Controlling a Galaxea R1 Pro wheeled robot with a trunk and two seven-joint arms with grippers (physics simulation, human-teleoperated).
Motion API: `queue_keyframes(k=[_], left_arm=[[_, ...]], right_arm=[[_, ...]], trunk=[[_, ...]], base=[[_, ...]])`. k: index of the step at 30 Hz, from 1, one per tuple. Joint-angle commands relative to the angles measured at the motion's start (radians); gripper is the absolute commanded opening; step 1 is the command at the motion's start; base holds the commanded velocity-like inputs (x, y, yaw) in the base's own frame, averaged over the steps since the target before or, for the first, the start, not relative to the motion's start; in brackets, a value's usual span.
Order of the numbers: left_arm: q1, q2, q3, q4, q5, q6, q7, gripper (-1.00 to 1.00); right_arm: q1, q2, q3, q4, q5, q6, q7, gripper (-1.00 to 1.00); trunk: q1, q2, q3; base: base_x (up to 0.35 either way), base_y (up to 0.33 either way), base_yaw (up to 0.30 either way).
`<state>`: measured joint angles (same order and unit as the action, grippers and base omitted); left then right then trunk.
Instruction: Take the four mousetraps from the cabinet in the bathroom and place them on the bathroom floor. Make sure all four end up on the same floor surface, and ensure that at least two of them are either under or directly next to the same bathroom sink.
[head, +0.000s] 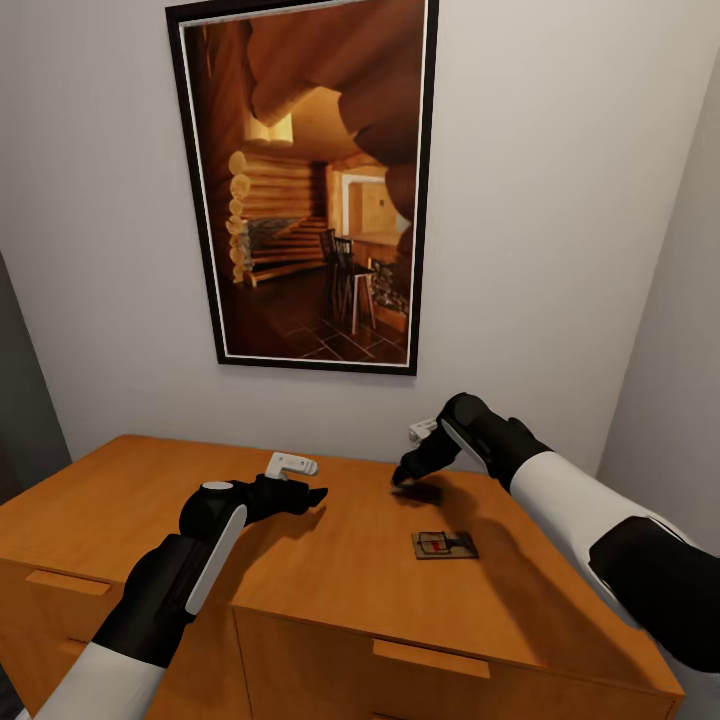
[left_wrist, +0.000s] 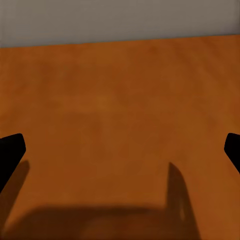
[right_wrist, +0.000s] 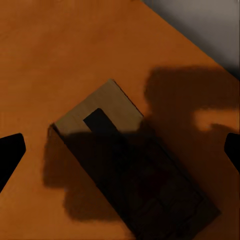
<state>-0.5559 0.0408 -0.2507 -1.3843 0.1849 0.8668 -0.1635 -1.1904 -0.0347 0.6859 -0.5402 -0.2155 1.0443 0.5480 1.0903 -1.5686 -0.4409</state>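
Two mousetraps lie on top of the orange-brown cabinet (head: 330, 575). One mousetrap (head: 443, 545) rests in the open near the right front part of the top. The other mousetrap (head: 420, 492) sits in shadow just under my right gripper (head: 405, 478). In the right wrist view that trap (right_wrist: 135, 170) lies flat between the wide-apart fingertips (right_wrist: 10, 150), untouched, so the right gripper (right_wrist: 120, 150) is open. My left gripper (head: 315, 495) hovers over bare wood near the middle of the top. It is open and empty, with its fingertips (left_wrist: 10, 150) far apart above the cabinet top (left_wrist: 120, 100).
A large framed picture (head: 310, 180) of a log interior hangs on the pale wall behind the cabinet. A side wall (head: 670, 350) closes in at the right. Drawer fronts with wooden bar handles (head: 430, 658) face me below the top's front edge.
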Motion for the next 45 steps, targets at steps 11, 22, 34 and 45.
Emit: queue_keyframes(k=[11, 22, 34, 45], left_arm=[[-0.001, 0.001, -0.001, -0.001, 0.004, 0.001, 0.001, 1.00], [-0.001, 0.001, -0.001, -0.001, 0.005, -0.007, 0.001, 1.00], [-0.001, 0.001, -0.001, -0.001, 0.005, -0.009, 0.001, 1.00], [-0.001, 0.001, -0.001, -0.001, 0.004, -0.009, 0.001, 1.00]], right_arm=[[-0.002, 0.011, 0.005, -0.001, -0.010, 0.003, -0.002, 1.00], [-0.002, 0.010, 0.003, -0.001, -0.010, 0.003, -0.006, 1.00], [-0.002, 0.002, 0.004, 0.000, -0.010, 0.003, -0.006, 1.00], [-0.002, -0.003, 0.012, 0.000, -0.008, 0.003, -0.007, 1.00]], trunk=[[0.000, -0.001, -0.001], [0.000, -0.001, -0.001], [0.000, -0.001, -0.001], [0.000, -0.001, -0.001]], base=[[0.000, 0.000, 0.000], [0.000, 0.000, 0.000], [0.000, 0.000, 0.000], [0.000, 0.000, 0.000]])
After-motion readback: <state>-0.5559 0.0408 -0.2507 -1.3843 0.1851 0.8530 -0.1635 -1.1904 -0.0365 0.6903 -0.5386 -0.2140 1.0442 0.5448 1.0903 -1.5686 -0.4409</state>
